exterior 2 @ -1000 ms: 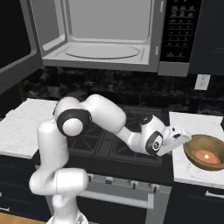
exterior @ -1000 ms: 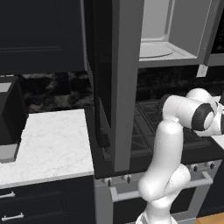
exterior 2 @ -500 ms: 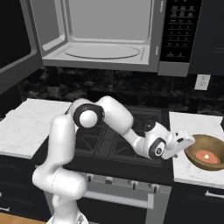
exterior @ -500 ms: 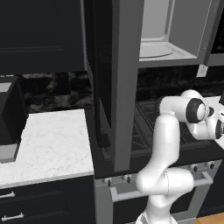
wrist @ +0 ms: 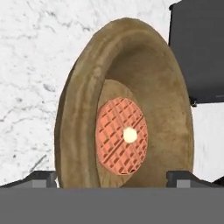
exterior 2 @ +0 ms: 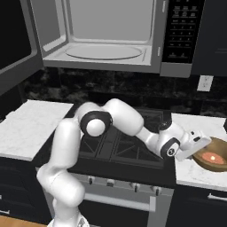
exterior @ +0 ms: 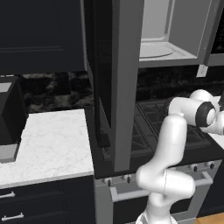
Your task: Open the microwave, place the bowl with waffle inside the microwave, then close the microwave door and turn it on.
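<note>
Microwave door (exterior: 114, 83) swung open, step 1 of 4 done. Bowl (exterior 2: 212, 153) with waffle (wrist: 122, 136) on counter (exterior 2: 195, 170), below and right of microwave (exterior 2: 106, 35). Gripper (exterior 2: 197, 146) spread wide at bowl's rim, nothing gripped. Loading, closing, starting left.

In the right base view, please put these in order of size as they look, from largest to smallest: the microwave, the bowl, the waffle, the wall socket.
1. microwave
2. bowl
3. wall socket
4. waffle

The last two look nearly alike, so their order is unsure.

no readable text — none legible
</note>
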{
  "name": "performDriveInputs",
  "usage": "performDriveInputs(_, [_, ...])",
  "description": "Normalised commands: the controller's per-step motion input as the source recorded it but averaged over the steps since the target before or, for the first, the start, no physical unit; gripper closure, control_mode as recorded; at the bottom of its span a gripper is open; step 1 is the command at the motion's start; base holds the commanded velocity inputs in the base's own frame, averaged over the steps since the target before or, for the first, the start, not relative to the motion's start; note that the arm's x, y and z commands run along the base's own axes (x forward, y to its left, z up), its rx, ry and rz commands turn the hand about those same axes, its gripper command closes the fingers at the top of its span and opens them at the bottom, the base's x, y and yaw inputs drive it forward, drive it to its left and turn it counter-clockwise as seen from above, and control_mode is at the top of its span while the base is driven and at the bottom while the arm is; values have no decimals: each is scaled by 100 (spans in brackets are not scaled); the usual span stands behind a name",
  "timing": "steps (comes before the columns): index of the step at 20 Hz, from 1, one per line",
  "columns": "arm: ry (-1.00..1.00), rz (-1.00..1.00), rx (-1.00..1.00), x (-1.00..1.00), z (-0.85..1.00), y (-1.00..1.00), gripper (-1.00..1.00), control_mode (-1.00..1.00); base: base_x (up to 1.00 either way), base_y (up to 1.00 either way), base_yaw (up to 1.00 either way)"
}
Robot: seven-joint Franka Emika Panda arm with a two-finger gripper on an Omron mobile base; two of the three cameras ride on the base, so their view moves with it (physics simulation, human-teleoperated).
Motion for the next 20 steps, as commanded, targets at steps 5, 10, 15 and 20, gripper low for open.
performDriveInputs(5, [17,0,0,4,-16,-5,-100,-100,0,0,0])
performDriveInputs(10, [9,3,0,1,-23,0,-100,-100,0,0,0])
performDriveInputs(15, [1,12,0,6,-13,6,-100,-100,0,0,0])
performDriveInputs(20, [0,9,0,11,0,6,-100,-100,0,0,0])
